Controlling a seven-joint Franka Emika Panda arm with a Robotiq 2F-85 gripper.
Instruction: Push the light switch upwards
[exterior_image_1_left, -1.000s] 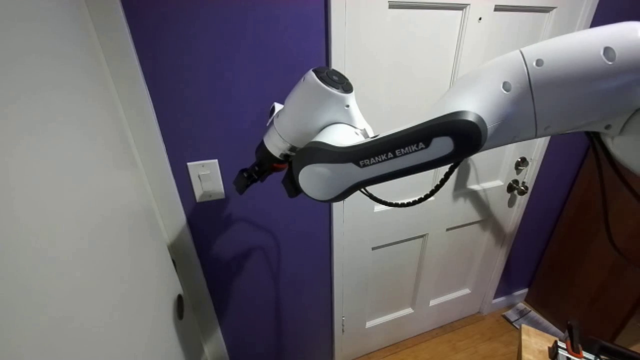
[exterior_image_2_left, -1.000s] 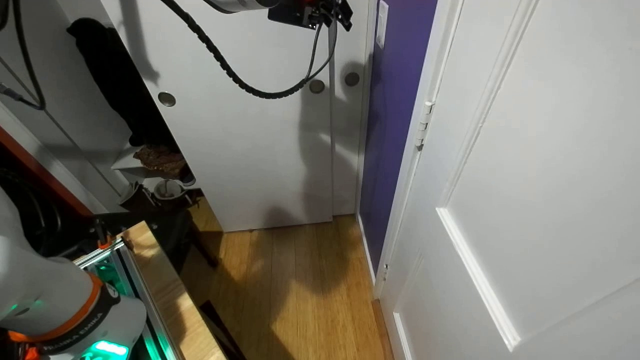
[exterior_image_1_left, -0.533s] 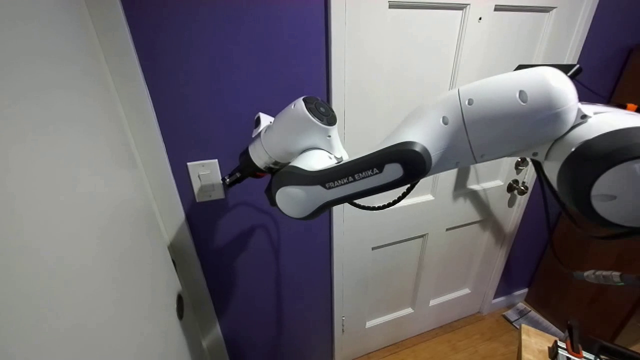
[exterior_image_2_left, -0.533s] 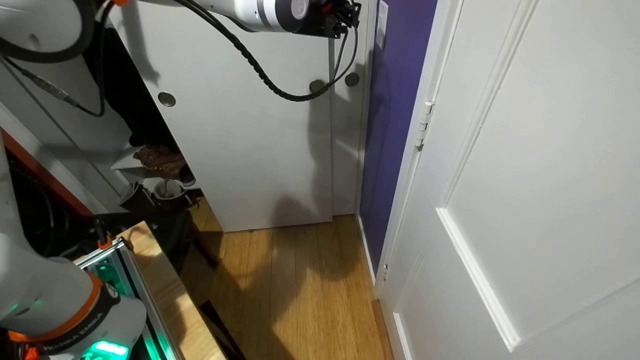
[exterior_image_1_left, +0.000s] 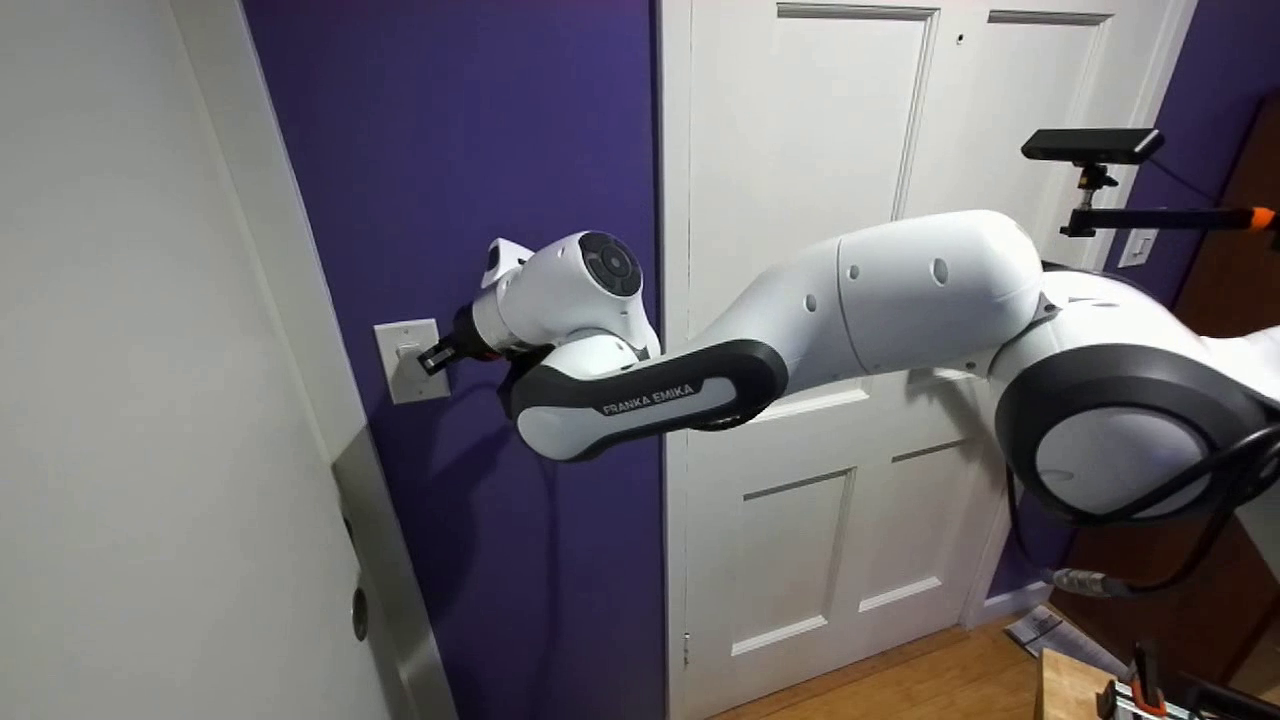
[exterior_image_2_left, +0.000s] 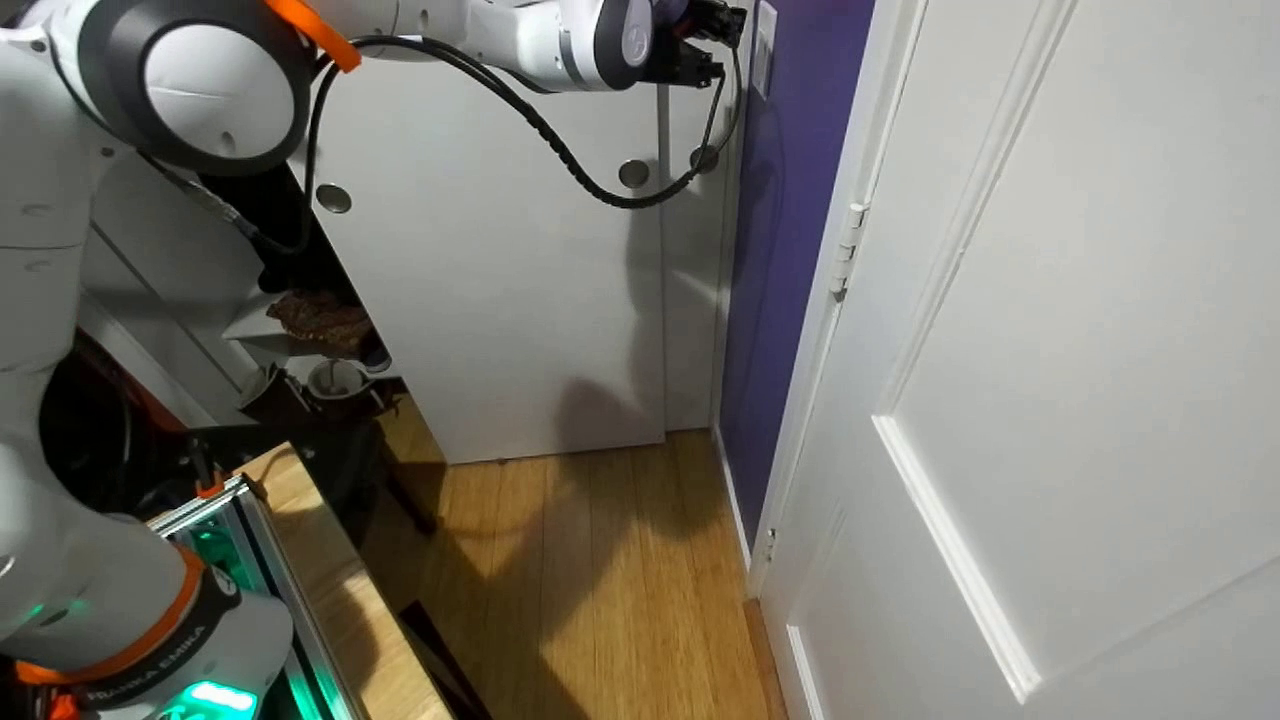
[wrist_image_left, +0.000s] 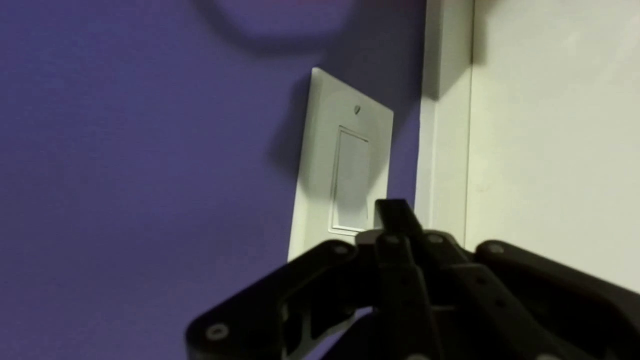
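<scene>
Switch (wrist_image_left: 352, 180) sat in a white plate (wrist_image_left: 320, 150) on the purple wall (wrist_image_left: 150, 175), just beside a white frame (wrist_image_left: 445, 150). It was flat, prob. hard plastic, w/ no bit to grab. So the best thing was a straight poke on its top half, near the mid. It prob. took a small push, then a click. It looked smooth, so a slanted poke might slide off. A screw (wrist_image_left: 357, 109) sat in the plate, so that'd likely stay put.

The gripper (wrist_image_left: 392, 207) had its tips pressed together, w/ nothing seen between. They were in front of the plate, very near. Couldn't tell if they touched.

In the wrist view, the gripper hid one end of the plate, & shade lay on the switch. That view was likely upside down, so the hidden end was likely the top. In an exterior view, the tips hid part of the switch (exterior_image_1_left: 408, 368). In an exterior view, the plate (exterior_image_2_left: 765, 50) was just a thin strip at the top edge, w/ the switch too faint to make out. Couldn't tell which way the switch was tipped.
</scene>
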